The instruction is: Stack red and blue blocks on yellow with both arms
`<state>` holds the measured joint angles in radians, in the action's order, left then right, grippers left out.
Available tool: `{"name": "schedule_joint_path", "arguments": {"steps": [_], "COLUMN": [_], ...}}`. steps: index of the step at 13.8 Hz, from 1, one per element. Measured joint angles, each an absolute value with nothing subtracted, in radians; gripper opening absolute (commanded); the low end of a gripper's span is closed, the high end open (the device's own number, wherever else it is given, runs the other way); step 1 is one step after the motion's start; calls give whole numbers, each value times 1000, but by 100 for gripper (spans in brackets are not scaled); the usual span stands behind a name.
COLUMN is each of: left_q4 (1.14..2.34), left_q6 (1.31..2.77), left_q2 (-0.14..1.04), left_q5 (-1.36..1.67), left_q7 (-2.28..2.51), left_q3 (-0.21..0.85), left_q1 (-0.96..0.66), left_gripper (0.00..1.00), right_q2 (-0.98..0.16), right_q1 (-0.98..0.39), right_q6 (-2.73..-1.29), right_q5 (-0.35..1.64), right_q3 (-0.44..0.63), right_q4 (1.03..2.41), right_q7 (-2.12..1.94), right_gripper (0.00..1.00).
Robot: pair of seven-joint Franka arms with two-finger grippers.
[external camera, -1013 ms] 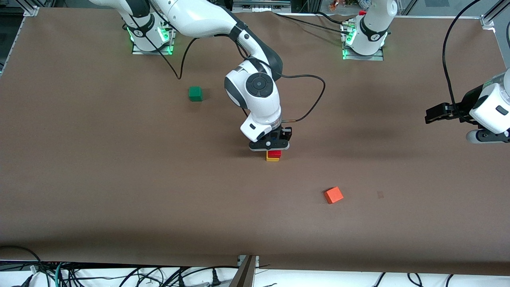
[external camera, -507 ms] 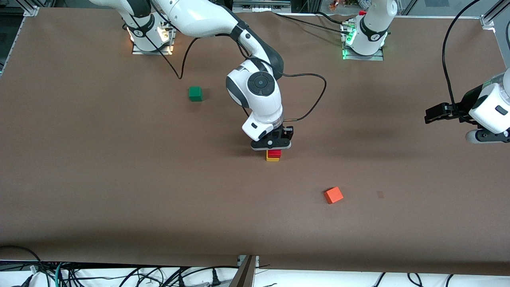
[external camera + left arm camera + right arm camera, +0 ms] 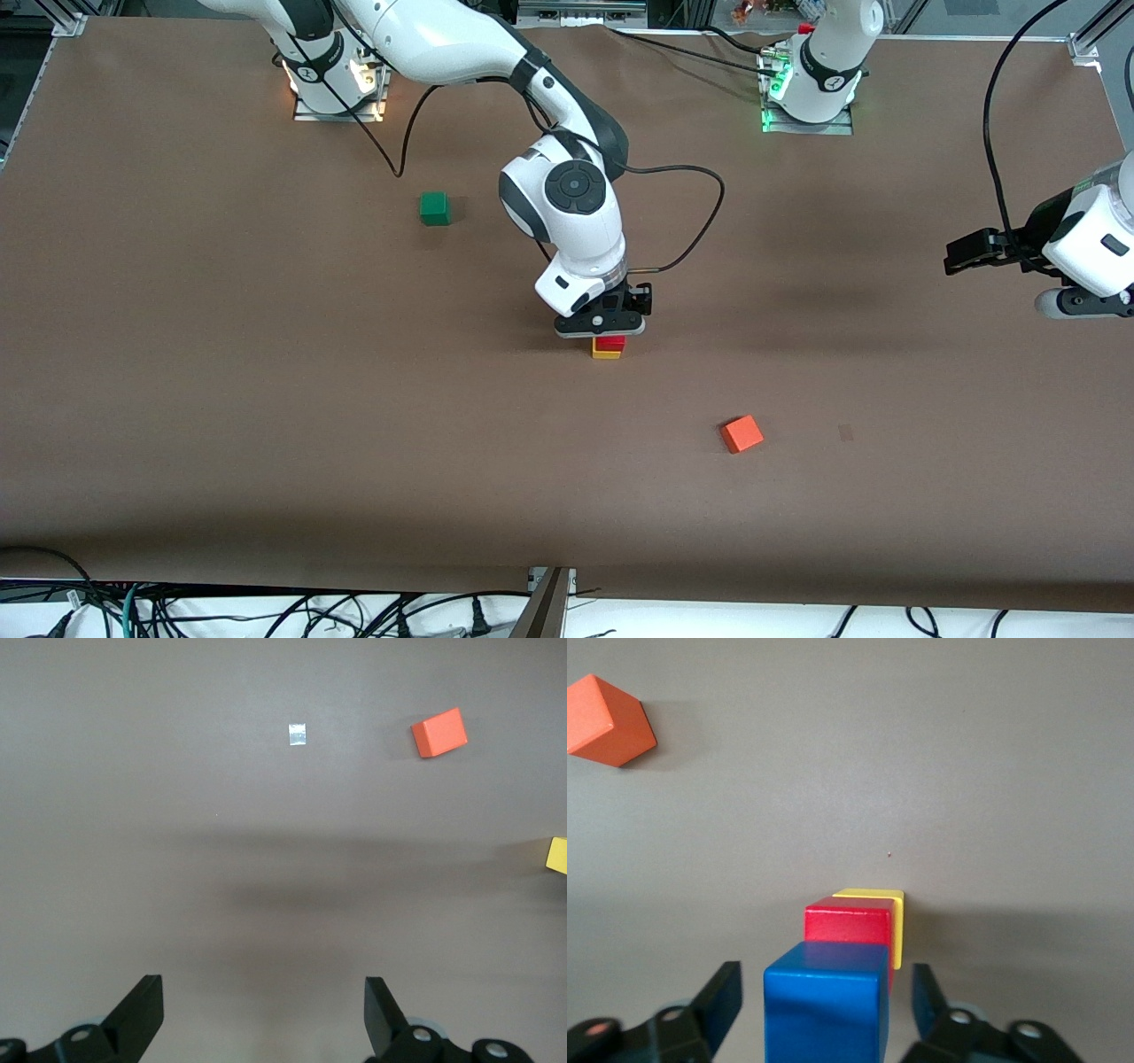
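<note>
In the right wrist view the blue block (image 3: pixel 826 1001) tops a stack, resting on the red block (image 3: pixel 849 920), which sits on the yellow cube (image 3: pixel 879 896). My right gripper (image 3: pixel 826 973) straddles the blue block, open, with a gap showing on each side of it. From the front, the red block (image 3: pixel 609 342) and yellow cube (image 3: pixel 607 354) show mid-table under the right gripper (image 3: pixel 608 333), whose hand hides the blue block. My left gripper (image 3: pixel 950 252) waits open and empty in the air over the left arm's end of the table, also seen as the left gripper (image 3: pixel 264 985).
An orange cube (image 3: pixel 741 434) lies nearer the front camera than the stack, toward the left arm's end. A green cube (image 3: pixel 434 208) sits farther from the camera, toward the right arm's end. A black cable (image 3: pixel 691 177) loops by the right wrist.
The right gripper's fingers have spread apart off the blue block, which stays on the stack. The left arm has not moved.
</note>
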<state>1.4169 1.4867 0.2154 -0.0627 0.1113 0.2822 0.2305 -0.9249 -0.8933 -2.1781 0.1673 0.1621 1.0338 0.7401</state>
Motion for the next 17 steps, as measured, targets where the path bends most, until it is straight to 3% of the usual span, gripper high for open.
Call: {"name": "schedule_joint_path", "arguments": {"steps": [4, 9, 14, 17], "left_q4": [1417, 1418, 1418, 1418], "left_q6": [1487, 1487, 1487, 1487], "left_q2": [215, 215, 215, 215], "left_q5": [-63, -63, -63, -63], "left_q7": [111, 111, 111, 111], "left_q3": [283, 285, 287, 287], "left_q1": [230, 230, 230, 230], "left_gripper": [100, 100, 100, 100], "right_q2": [-894, -695, -572, -464], "right_q1": [-875, -725, -684, -683], "right_q6": [-2066, -1752, -1428, -1335], "right_q5": [167, 195, 203, 203], "right_q3": [171, 181, 340, 406], "right_q4": [997, 979, 983, 1054], "right_q7": [740, 445, 156, 144], "right_gripper": [100, 100, 100, 100]}}
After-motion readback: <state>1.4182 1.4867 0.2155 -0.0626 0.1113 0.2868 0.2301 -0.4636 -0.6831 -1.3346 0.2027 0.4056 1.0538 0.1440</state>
